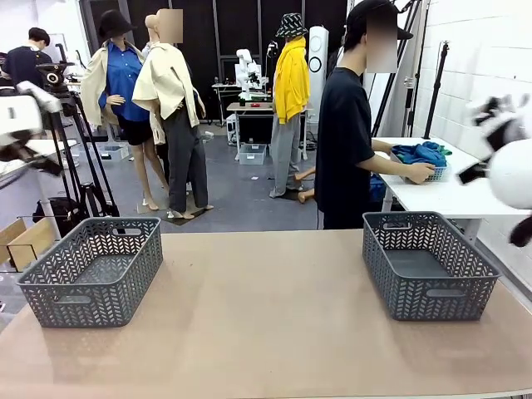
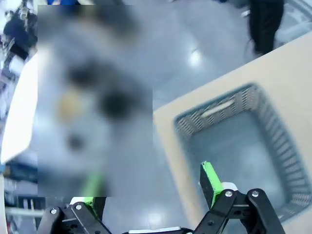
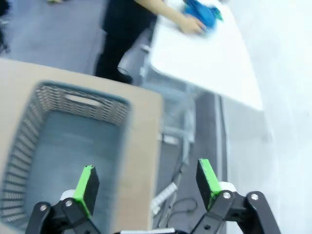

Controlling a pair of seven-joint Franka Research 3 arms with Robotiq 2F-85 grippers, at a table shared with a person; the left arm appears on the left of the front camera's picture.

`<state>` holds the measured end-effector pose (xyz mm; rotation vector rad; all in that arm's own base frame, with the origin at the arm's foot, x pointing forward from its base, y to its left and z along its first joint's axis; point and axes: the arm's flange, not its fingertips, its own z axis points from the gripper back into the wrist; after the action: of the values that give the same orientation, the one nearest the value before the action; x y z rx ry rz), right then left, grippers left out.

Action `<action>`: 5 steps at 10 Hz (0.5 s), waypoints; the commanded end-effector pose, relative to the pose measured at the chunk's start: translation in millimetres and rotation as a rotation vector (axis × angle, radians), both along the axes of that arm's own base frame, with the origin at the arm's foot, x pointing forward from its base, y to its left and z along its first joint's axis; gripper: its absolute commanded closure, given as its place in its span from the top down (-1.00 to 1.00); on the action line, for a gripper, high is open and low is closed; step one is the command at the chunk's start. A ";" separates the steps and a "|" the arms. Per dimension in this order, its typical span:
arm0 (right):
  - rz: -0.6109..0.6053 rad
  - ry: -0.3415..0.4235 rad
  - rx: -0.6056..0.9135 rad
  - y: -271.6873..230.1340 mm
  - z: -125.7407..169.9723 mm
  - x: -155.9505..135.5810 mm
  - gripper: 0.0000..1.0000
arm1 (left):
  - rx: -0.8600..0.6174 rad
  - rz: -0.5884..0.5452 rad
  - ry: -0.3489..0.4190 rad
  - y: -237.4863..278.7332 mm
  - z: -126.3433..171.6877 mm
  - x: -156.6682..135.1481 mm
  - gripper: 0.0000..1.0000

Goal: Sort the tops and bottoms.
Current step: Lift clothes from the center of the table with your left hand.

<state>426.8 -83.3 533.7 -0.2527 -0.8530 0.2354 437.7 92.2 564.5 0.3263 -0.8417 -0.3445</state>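
Tan table (image 1: 266,332), two empty grey baskets: left basket (image 1: 91,270), right basket (image 1: 428,264). Left gripper (image 2: 151,184) and right gripper (image 3: 147,181) both spread wide, holding nothing. Person's hand (image 1: 418,173) on blue clothes (image 1: 420,154).

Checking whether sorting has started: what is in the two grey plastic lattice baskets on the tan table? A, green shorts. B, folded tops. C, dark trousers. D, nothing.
D: the left grey plastic lattice basket and the right grey basket both show bare floors; the pile of blue clothes is over at the white side table.
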 end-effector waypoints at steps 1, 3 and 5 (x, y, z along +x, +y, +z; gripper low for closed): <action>-0.196 0.056 0.044 -52.3 -22.3 -2.3 1.00 | -0.084 0.089 0.071 61.2 -23.4 -7.2 1.00; -0.329 0.085 0.097 -117.4 -58.2 -24.6 1.00 | -0.134 0.205 0.150 125.9 -65.5 -29.6 1.00; -0.362 0.114 0.152 -145.0 -95.5 -45.5 1.00 | -0.235 0.264 0.201 151.9 -105.5 -48.4 1.00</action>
<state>380.1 -237.8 450.3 -0.2726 -0.6664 -0.1342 386.7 242.7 464.1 0.2188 -0.6273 -0.0403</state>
